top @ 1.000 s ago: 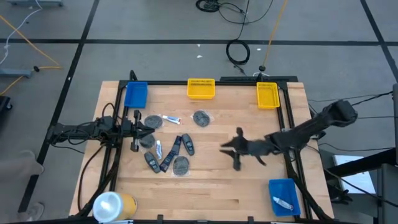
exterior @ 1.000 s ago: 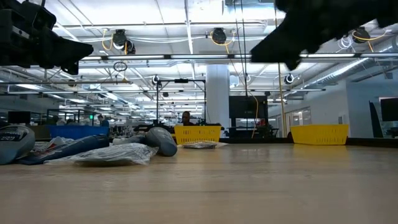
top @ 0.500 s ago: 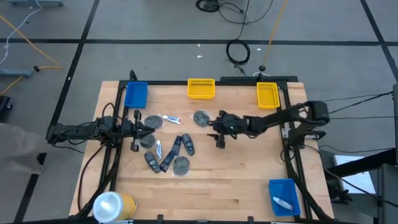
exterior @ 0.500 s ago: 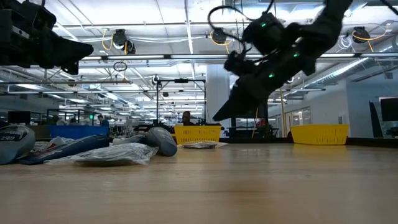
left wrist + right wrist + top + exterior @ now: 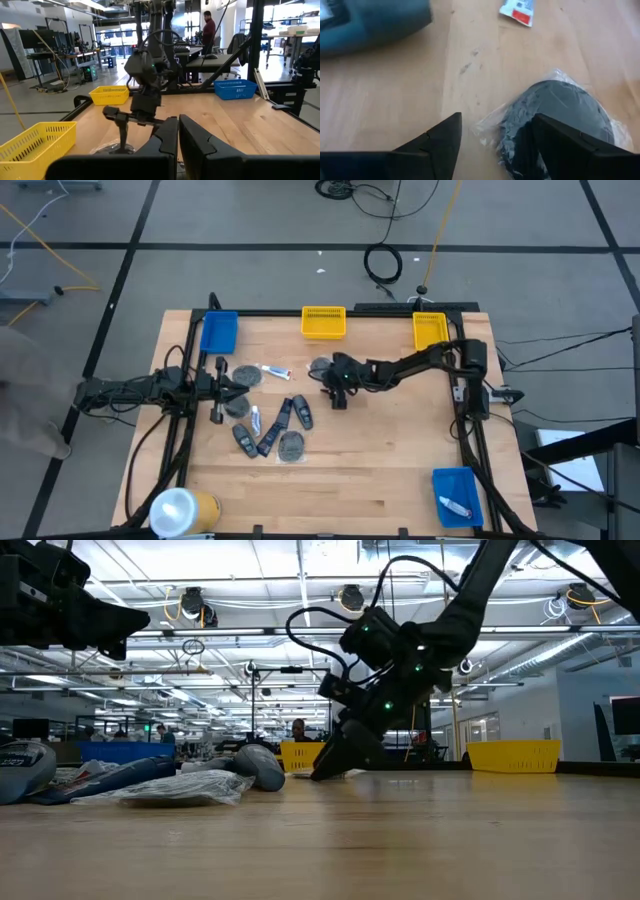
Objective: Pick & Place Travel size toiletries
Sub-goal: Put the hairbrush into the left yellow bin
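Note:
The toiletries lie on the table's left half: grey discs point(image 5: 245, 375) point(image 5: 290, 445), black oblong pieces point(image 5: 290, 415), and white tubes point(image 5: 275, 371) point(image 5: 254, 420). A further grey disc in clear wrap point(image 5: 320, 367) lies flat, apart from them, near the middle. My right gripper point(image 5: 337, 387) is open and down at this disc point(image 5: 560, 117); its fingers stand on either side of the disc's wrapped edge point(image 5: 492, 127). My left gripper point(image 5: 216, 390) hovers shut over the pile at the table's left. My right gripper comes slanting down from the table's right at the wrapped disc's edge point(image 5: 492, 127). One finger point(image 5: 570, 145) shows in front of the disc and the other point(image 5: 437, 142) over bare wood. I cannot tell whether either one touches the disc.
A blue bin point(image 5: 219, 332) and two yellow bins point(image 5: 323, 322) point(image 5: 430, 333) stand along the far edge. Another blue bin point(image 5: 455, 495) at the near right holds a white tube point(image 5: 455, 506). A yellow roll point(image 5: 180, 510) lies at the near left corner. Bare wood spans the right half.
My right arm has swung from the table's right side toward the left and far side, to the wrapped grey disc near the middle. It has tipped its gripper downward and lowered it from high above to the tabletop. The toiletries lie as before.

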{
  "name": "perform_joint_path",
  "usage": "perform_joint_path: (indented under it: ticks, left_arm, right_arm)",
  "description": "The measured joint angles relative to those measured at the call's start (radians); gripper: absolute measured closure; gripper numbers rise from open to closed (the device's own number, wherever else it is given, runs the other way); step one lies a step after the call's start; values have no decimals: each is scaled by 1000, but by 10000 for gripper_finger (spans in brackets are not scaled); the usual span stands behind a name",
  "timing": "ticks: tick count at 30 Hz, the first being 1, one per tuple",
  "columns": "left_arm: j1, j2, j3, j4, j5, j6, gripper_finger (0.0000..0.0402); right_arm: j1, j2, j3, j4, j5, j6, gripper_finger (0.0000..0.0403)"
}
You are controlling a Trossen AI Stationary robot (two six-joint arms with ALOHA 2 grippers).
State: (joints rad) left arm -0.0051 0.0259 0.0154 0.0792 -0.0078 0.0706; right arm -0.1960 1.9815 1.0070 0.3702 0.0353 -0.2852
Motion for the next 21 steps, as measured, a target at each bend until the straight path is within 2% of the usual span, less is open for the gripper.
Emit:
perform_joint_path:
  ticks: [5, 11, 16, 21]
  left_arm:
    - [0, 0, 0, 0, 0, 0, 382]
    - [0, 0, 0, 0, 0, 0, 382]
    - [0, 0, 0, 0, -1, 0, 382]
    - [0, 0, 0, 0, -1, 0, 382]
  right_arm:
    - [-36, 11, 0, -22, 15, 9, 224]
    - [-67, 9, 2, -68, 32, 65, 315]
    - [-23, -23, -1, -91, 114, 76, 389]
    - [44, -124, -6, -117, 173, 115, 394]
